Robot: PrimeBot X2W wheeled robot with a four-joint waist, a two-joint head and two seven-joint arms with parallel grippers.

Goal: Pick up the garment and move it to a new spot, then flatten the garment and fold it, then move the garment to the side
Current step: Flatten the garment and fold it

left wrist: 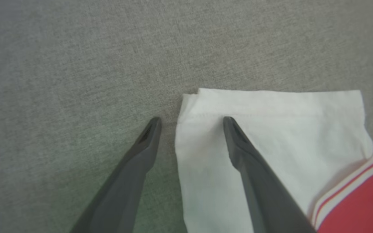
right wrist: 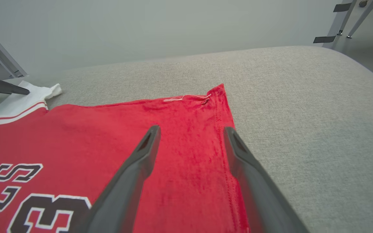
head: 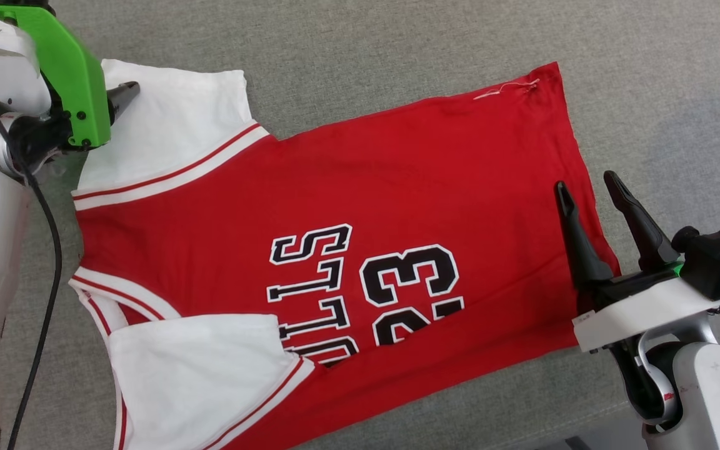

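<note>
The garment [head: 335, 187] lies spread flat on the grey cloth surface, collar to the left, hem to the right, its black number and lettering facing up. It is red with white sleeves and striped trim. My left gripper [head: 119, 100] hovers at the upper left over the far white sleeve [left wrist: 287, 129]. In the left wrist view this gripper [left wrist: 191, 119] stands open, straddling the sleeve's outer edge. My right gripper [head: 588, 182] is open at the hem on the right. In the right wrist view its fingers [right wrist: 192, 128] straddle the hem of the red cloth [right wrist: 108, 129], with nothing gripped.
The grey padded surface [head: 647, 75] reaches well past the garment at the top and right. Its far edge [right wrist: 270, 51] curves down before a pale wall, with metal legs [right wrist: 342, 22] beyond. A black cable [head: 47, 281] hangs along my left arm.
</note>
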